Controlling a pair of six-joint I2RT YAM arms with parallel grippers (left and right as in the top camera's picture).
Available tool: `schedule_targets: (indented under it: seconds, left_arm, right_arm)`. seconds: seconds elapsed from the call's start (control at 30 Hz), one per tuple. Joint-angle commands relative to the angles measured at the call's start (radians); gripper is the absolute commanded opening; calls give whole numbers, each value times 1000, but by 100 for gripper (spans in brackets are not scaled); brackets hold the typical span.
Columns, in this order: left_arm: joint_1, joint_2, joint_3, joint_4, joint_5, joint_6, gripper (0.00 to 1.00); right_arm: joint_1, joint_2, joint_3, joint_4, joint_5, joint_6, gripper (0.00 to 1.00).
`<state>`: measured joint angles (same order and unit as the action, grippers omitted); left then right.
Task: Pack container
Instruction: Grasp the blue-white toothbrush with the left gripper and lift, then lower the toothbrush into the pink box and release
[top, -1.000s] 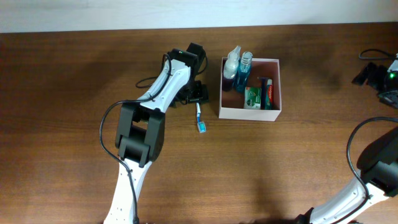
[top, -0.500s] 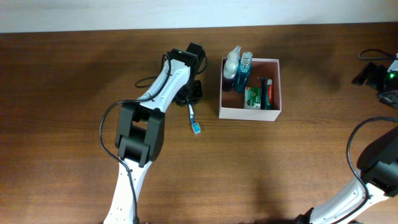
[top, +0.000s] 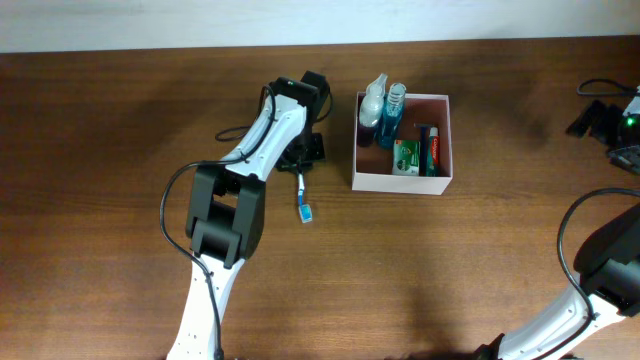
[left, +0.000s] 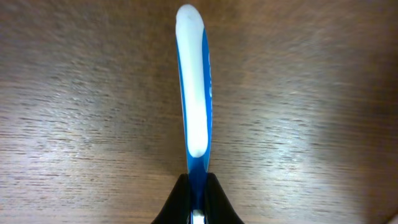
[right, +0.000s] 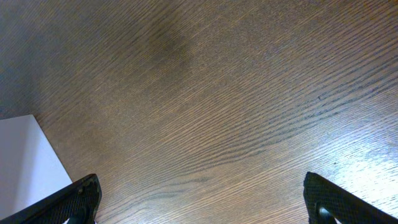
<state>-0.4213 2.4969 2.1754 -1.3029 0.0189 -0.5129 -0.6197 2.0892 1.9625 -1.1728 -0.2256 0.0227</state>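
The container (top: 449, 140) is a white square box with a pinkish inside, standing right of the table's centre. A blue and white toothbrush (top: 304, 203) sticks out toward the table's front, just left of the box. My left gripper (top: 302, 168) is shut on its middle. In the left wrist view the toothbrush (left: 196, 93) runs straight out from between the closed fingers of the left gripper (left: 198, 182), over bare wood. My right gripper (right: 199, 185) is wide open above the table with nothing between its fingers, and in the overhead view the right gripper (top: 598, 120) sits at the far right edge.
Inside the container stand a white spray bottle (top: 374, 96) and a blue bottle (top: 392, 118), with a green packet (top: 405, 157) and a red and black tube (top: 430, 147) beside them. A white surface (right: 25, 163) shows at the left of the right wrist view.
The left gripper has closed on the toothbrush. The toothbrush has shifted left, away from the container, with its head swinging toward the front of the table. The right arm is still.
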Motion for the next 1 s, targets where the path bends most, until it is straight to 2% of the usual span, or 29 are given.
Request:
schedule_targets:
  seconds: [0.0, 0.17, 0.33, 0.53, 0.7, 0.8, 0.97]
  left_arm:
    - [5, 8, 118, -42, -35, 22, 1]
    - [5, 8, 329, -132, -117, 63, 1]
    - [5, 8, 628, -208, -125, 100, 1]
    - [-13, 7, 969, -197, -119, 117, 1]
    - [-80, -39, 962, -82, -113, 195, 1]
    - [-132, -38, 956, -49, -113, 201, 1]
    - [-238, -38, 948, 21, -114, 323, 1]
  right_arm:
    - [-2, -1, 12, 3, 2, -3, 99]
    - [-2, -1, 12, 3, 2, -3, 99]
    - [-2, -1, 12, 3, 2, -3, 99]
    - [-2, -1, 12, 3, 2, -3, 99]
    - [-2, -1, 12, 3, 2, -3, 99]
    - [-2, -1, 12, 3, 2, -3, 99]
    - [-2, -1, 12, 3, 2, -3, 99]
